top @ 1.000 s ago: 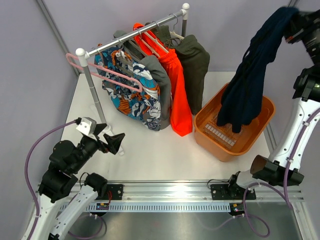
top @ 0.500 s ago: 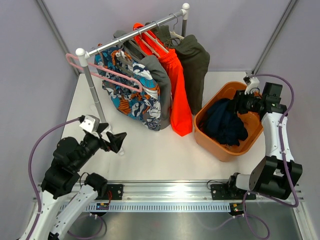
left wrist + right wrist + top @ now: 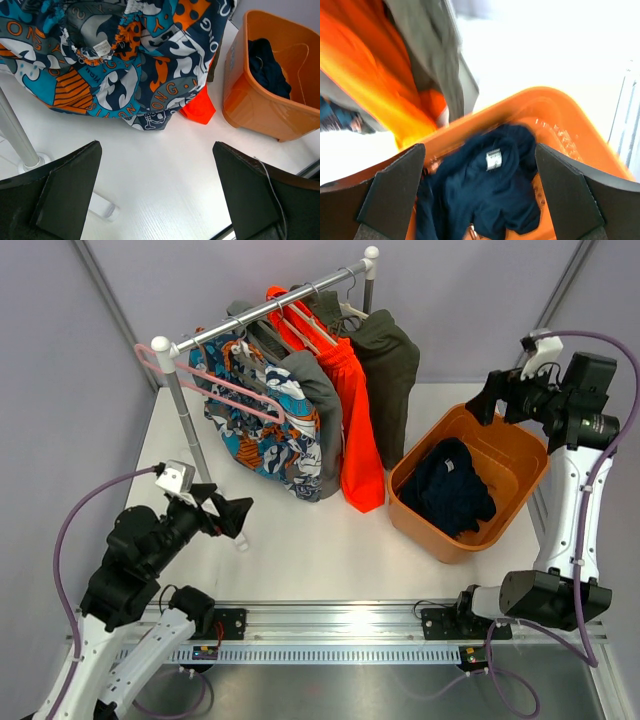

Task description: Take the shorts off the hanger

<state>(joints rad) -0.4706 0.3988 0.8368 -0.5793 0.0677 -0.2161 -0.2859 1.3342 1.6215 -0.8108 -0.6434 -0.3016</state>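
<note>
**Shorts.** The navy shorts (image 3: 452, 488) lie crumpled in the orange basket (image 3: 524, 454) at the right of the desk (image 3: 300, 550). They are well apart from the pink hanger (image 3: 205, 382). The hanger hangs at the left end of the rail (image 3: 275, 302), its slim arms running across the patterned shorts (image 3: 262, 440).

**Right end effector** (image 3: 497, 400). In the top view it is raised over the far rim of the basket and apart from the shorts. The right wrist view shows both fingers (image 3: 395, 190) spread wide at the picture's edges with nothing between them. That view is blurred. A small white patch on the shorts appears to be a label (image 3: 493, 159).

**Left end effector** (image 3: 228, 515). It hovers above the desk near the rack post (image 3: 185, 425), fully spread and holding nothing. The left wrist view confirms this, with bare desk between the two fingers.

**View differences.**
- Only the top view shows the hanger, the rail and both arms.
- The left wrist view shows the elastic waistband and tag of the patterned shorts, the hem of an orange garment (image 3: 358, 440) and the outer wall of the basket. Part of the navy shorts shows above the rim.
- The right wrist view looks at a slant into the basket. It also shows the orange garment and a grey-olive garment (image 3: 392, 370) hanging beyond it.
</note>
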